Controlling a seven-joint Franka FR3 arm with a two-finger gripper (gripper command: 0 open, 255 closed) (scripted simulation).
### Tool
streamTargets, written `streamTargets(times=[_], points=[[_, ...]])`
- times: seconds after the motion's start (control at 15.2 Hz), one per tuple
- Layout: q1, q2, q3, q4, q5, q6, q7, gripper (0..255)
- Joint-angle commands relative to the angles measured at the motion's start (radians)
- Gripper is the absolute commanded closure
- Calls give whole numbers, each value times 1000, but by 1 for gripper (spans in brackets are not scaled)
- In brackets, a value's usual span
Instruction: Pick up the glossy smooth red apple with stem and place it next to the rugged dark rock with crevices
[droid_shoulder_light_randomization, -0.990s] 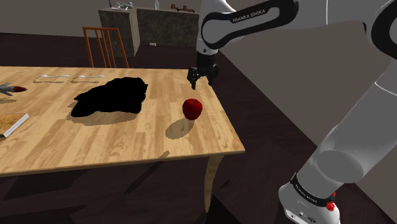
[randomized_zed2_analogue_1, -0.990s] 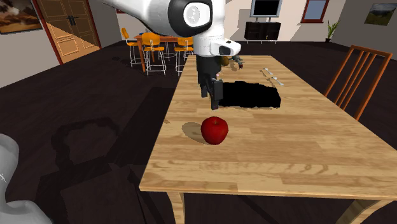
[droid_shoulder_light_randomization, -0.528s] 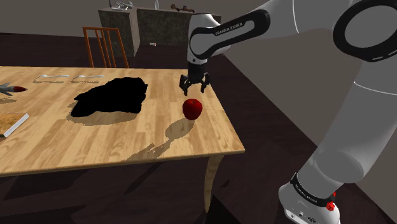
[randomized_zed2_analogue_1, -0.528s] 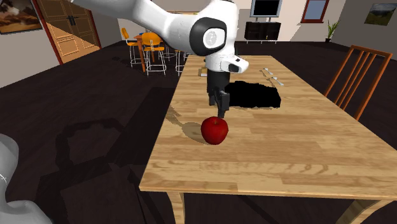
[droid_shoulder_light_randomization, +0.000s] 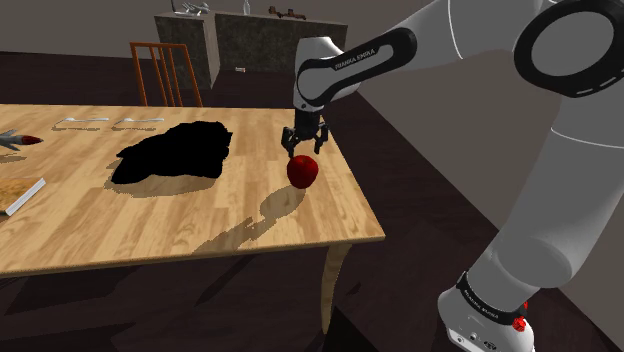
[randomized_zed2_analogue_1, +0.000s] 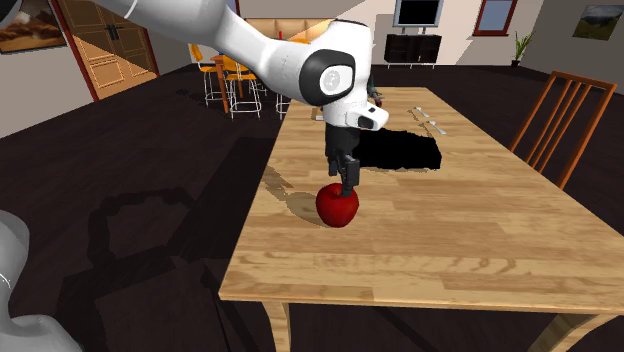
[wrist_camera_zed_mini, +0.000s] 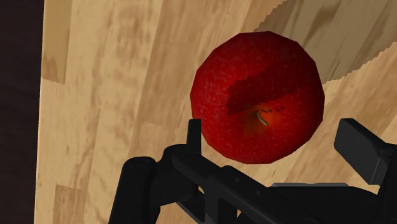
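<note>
- Wrist view: pincer (wrist_camera_zed_mini: 270, 127) spread wide, its fingers (wrist_camera_zed_mini: 359, 143) flanking the red apple (wrist_camera_zed_mini: 257, 95), holding nothing.
- Shoulder view: the apple rests on the wooden desk (droid_shoulder_light_randomization: 200, 225), at 3 o'clock from the black rock (droid_shoulder_light_randomization: 175, 152), apart from it, near the desk's edge.

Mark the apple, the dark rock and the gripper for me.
apple (wrist_camera_zed_mini: 257, 95): wrist view, red skin beside the stem.
dark rock (droid_shoulder_light_randomization: 175, 152): shoulder view, middle of its black mass.
gripper (droid_shoulder_light_randomization: 304, 150): shoulder view, midway between its open fingertips.
</note>
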Motion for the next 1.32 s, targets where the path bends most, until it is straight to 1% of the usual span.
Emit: streamTargets(times=[0.0, 0.2, 0.26, 0.86, 1.25], points=[[0, 1, 0, 0, 0, 1, 0, 0], [0, 1, 0, 0, 0, 1, 0, 0], [0, 1, 0, 0, 0, 1, 0, 255], [0, 1, 0, 0, 0, 1, 0, 255], [-1, -28, 1, 45, 7, -73, -4, 255]])
